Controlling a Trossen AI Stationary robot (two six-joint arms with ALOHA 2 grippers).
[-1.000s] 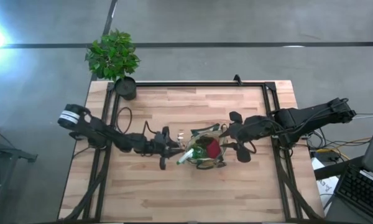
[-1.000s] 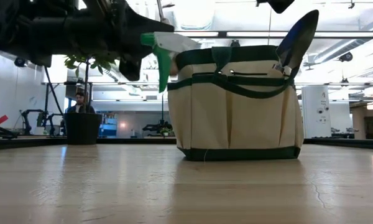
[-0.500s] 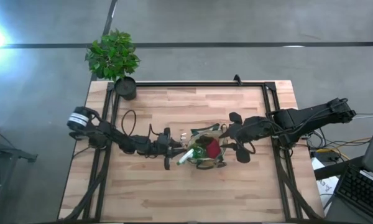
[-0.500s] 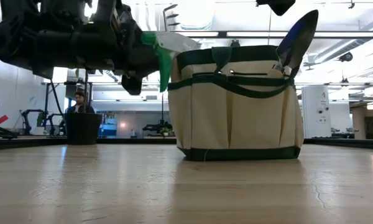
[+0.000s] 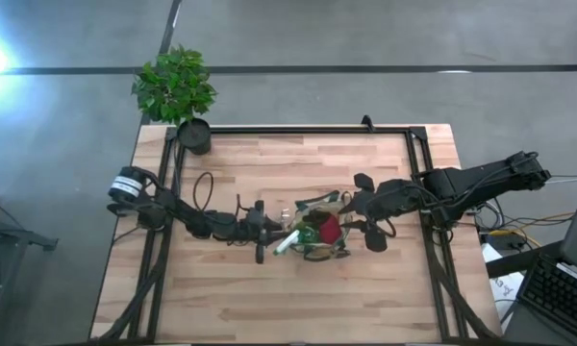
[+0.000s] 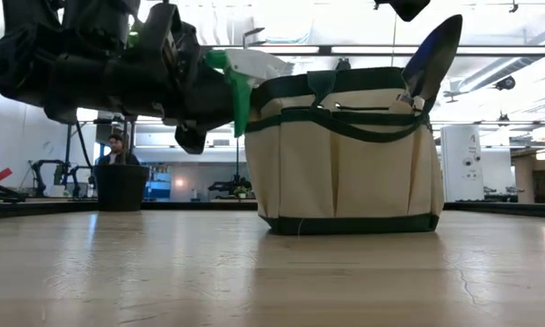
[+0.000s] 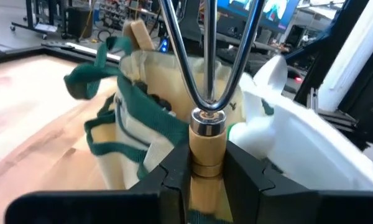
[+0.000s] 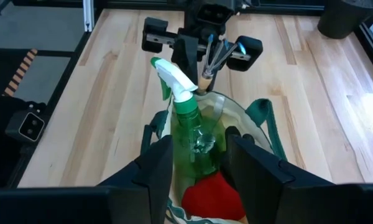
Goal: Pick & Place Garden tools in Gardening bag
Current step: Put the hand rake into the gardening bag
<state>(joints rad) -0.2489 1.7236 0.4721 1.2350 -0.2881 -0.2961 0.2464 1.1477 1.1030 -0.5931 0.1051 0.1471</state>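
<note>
Left gripper carries the hand rake to the gardening bag rim.

In the low view, the desk fills the foreground; behind it the gardening bag stands upright at frame centre. The left gripper has moved down over the last second, its fingers pinching the wooden-handled hand rake, tines now at the bag's left rim. Judgement: the insertion step is close. A green-and-white spray bottle and a red item already sit in the bag. The right gripper hovers above the bag, fingers spread, unchanged. A potted plant stands at the upper left.
</note>
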